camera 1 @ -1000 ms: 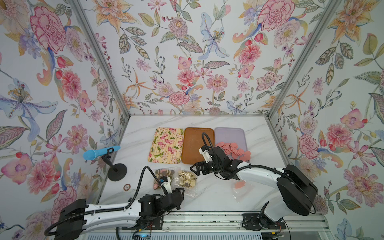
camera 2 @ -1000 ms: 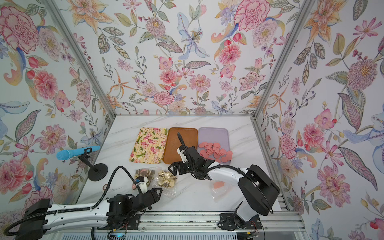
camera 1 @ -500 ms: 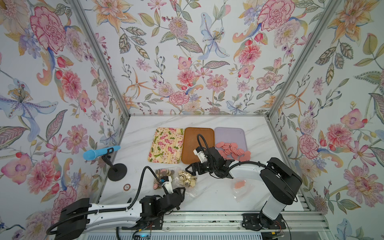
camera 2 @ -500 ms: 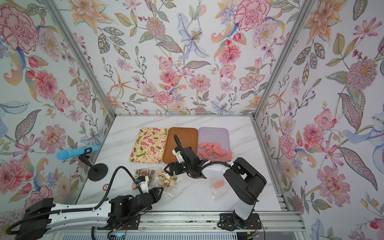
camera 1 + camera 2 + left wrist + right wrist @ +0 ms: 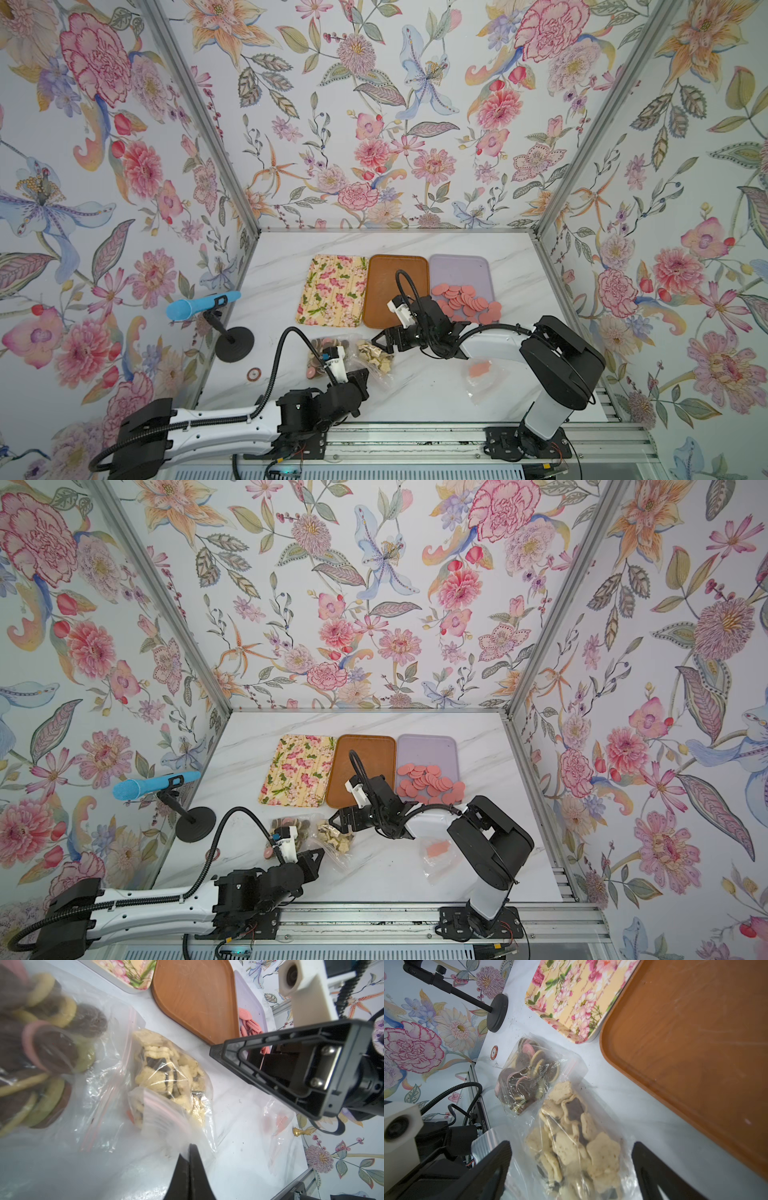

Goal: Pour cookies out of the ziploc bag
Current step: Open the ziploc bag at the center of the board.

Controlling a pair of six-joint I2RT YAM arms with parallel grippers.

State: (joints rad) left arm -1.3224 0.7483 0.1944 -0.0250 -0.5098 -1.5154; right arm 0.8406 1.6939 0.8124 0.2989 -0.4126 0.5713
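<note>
Newly shut in both top views, the left gripper (image 5: 360, 376) meets the clear ziploc bag of cream and dark-brown cookies (image 5: 376, 360) on the marble table (image 5: 415, 395); left wrist: jaws pinch its edge; right wrist: right gripper (image 5: 571, 1159) spread astride it

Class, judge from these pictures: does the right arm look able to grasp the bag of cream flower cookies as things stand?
Probably yes. The right gripper is open, and the flower-cookie bag lies between its fingers with nothing in the way. The left gripper is shut on that bag's edge, apart from the right one.
</note>
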